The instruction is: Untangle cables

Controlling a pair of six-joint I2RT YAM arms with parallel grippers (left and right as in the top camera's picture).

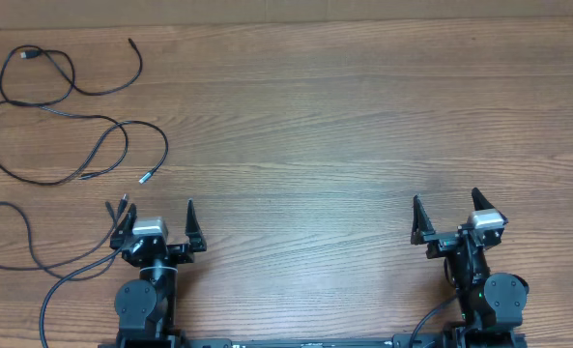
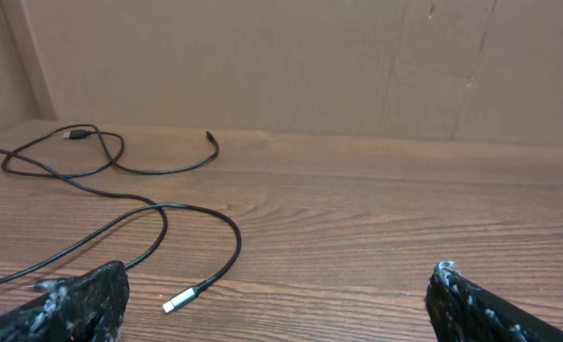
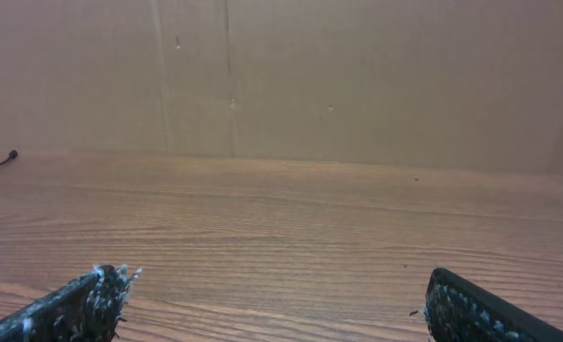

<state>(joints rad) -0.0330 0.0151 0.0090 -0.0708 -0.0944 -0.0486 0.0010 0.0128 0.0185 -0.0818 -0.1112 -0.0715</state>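
Thin black cables lie spread out on the left of the wooden table. One cable (image 1: 100,93) loops at the far left corner and also shows in the left wrist view (image 2: 158,171). A second cable (image 1: 163,140) ends in a silver plug (image 1: 144,177), which lies just ahead of my left jaws (image 2: 181,302). A third cable (image 1: 15,232) curls at the near left, and its ends lie beside my left gripper (image 1: 156,213). My left gripper (image 2: 276,304) is open and empty. My right gripper (image 1: 446,201) is open and empty over bare wood (image 3: 276,304), far from the cables.
A brown cardboard wall (image 2: 357,66) stands along the far edge of the table (image 1: 344,126). One cable end (image 3: 6,156) shows at the far left of the right wrist view. Both arm bases sit at the near edge.
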